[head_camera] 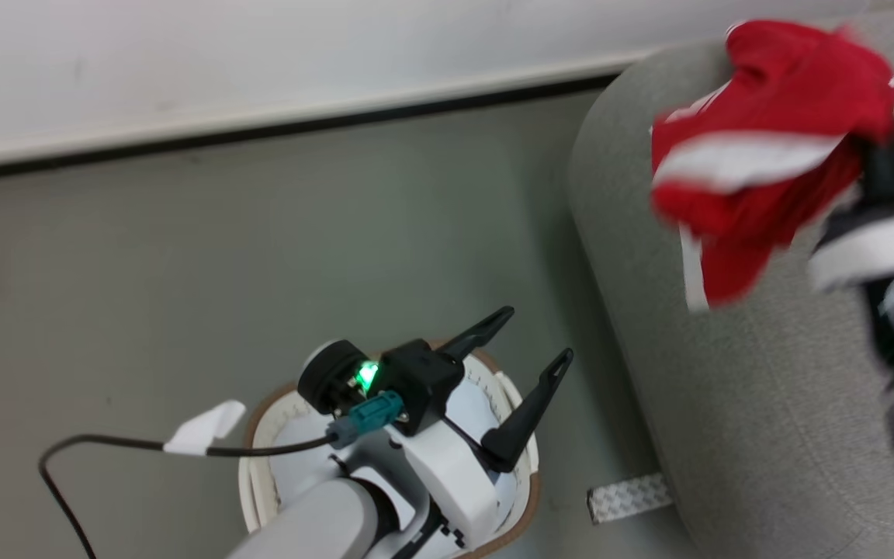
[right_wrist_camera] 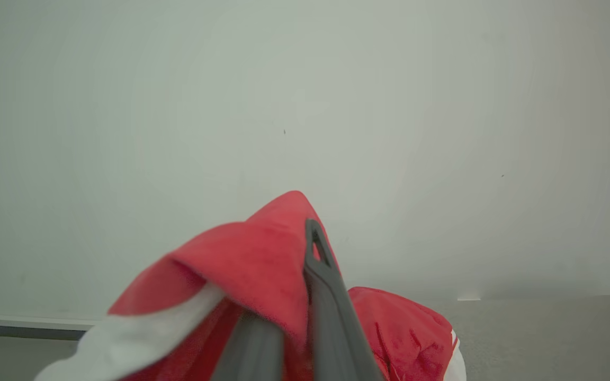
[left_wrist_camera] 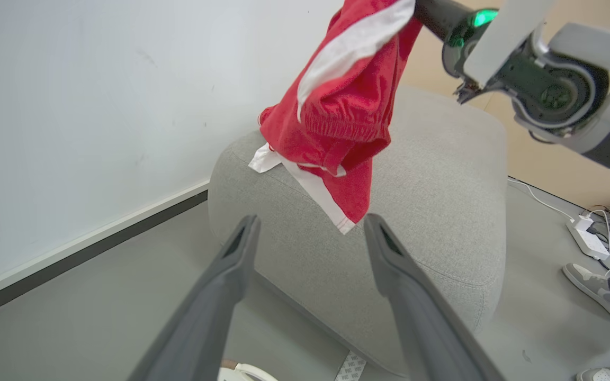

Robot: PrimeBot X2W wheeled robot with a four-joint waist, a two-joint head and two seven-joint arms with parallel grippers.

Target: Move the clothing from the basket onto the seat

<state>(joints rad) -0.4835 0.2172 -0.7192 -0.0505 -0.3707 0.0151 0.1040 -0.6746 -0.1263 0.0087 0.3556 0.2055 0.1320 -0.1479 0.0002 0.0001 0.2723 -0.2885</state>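
Observation:
My right gripper [right_wrist_camera: 297,264] is shut on a red piece of clothing [head_camera: 765,132] with white stripes and holds it in the air above the grey seat [head_camera: 765,388]. The piece [left_wrist_camera: 337,121] hangs down over the seat's [left_wrist_camera: 442,201] far corner. More red cloth [right_wrist_camera: 405,328] shows lower down; I cannot tell whether it is a separate piece. My left gripper [head_camera: 536,335] stands open and holds nothing, over the cream basket [head_camera: 528,497] with its brown rim. My arm hides most of the basket's inside.
A white wall with a dark skirting board [head_camera: 261,132] runs behind the grey floor. A strip of patterned tape [head_camera: 629,497] lies by the seat's foot. A person's shoe [left_wrist_camera: 596,286], a power strip [left_wrist_camera: 585,235] and cables sit right of the seat.

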